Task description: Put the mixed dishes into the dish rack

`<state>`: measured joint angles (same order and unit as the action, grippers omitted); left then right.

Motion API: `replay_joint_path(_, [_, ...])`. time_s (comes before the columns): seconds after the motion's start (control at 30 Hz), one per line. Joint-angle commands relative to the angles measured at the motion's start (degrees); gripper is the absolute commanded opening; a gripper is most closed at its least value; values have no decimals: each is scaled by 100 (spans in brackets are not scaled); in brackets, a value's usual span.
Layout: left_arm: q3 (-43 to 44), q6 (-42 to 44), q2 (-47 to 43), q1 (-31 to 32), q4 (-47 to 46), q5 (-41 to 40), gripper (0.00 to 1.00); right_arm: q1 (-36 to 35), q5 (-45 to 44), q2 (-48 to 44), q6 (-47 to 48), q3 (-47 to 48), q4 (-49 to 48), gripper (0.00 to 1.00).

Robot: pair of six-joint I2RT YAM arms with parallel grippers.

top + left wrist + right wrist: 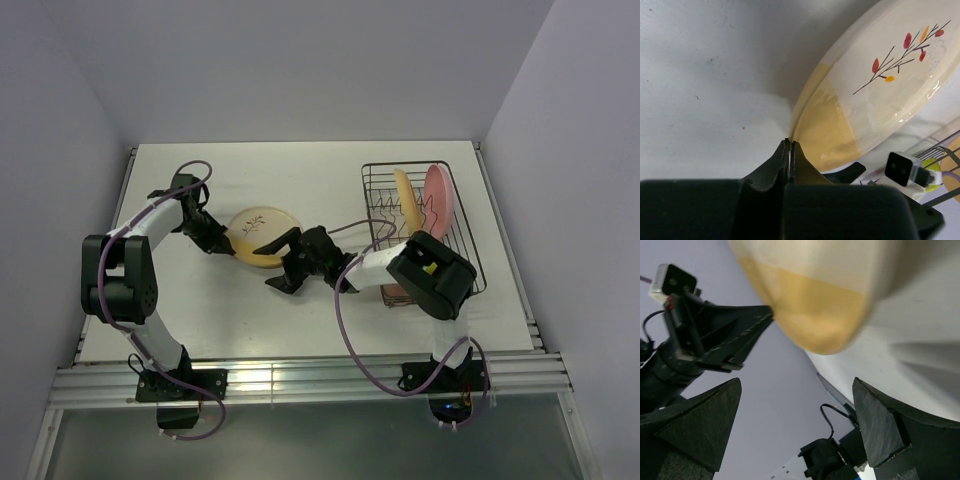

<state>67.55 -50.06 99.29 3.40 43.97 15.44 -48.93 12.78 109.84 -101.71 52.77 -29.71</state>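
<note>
The cream-and-yellow plate with a twig motif [258,232] is at the table's middle, tilted, with shadow under its raised edge [880,80]. My left gripper [226,244] is shut, its tips [790,143] pinching the plate's left yellow rim. My right gripper [277,262] is open at the plate's right side. Its fingers [705,425] straddle the yellow rim [815,315] without touching it. The dark wire dish rack [470,240] stands at the right and holds the orange plate [405,198] and pink plate [440,195] upright. The bowls are not clearly visible.
A pinkish object [396,294], perhaps the pink cup, sits at the rack's near left corner, mostly hidden by my right arm [430,272]. The right arm's cable [345,320] loops over the table. The table's raised edges run along the left and right sides.
</note>
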Motion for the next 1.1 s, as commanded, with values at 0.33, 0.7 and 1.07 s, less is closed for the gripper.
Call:
replay_joint_path(0.33, [206, 93, -480, -50, 165, 389, 0, 146, -987, 467, -516, -259, -869, 100])
replay_joint_path(0.7, [-101, 84, -770, -50, 165, 442, 0, 340, -1102, 951, -395, 65, -940, 93])
replay_joint_path(1.07, [-585, 181, -972, -50, 33, 512, 0, 428, -759, 1242, 11, 743, -870, 21])
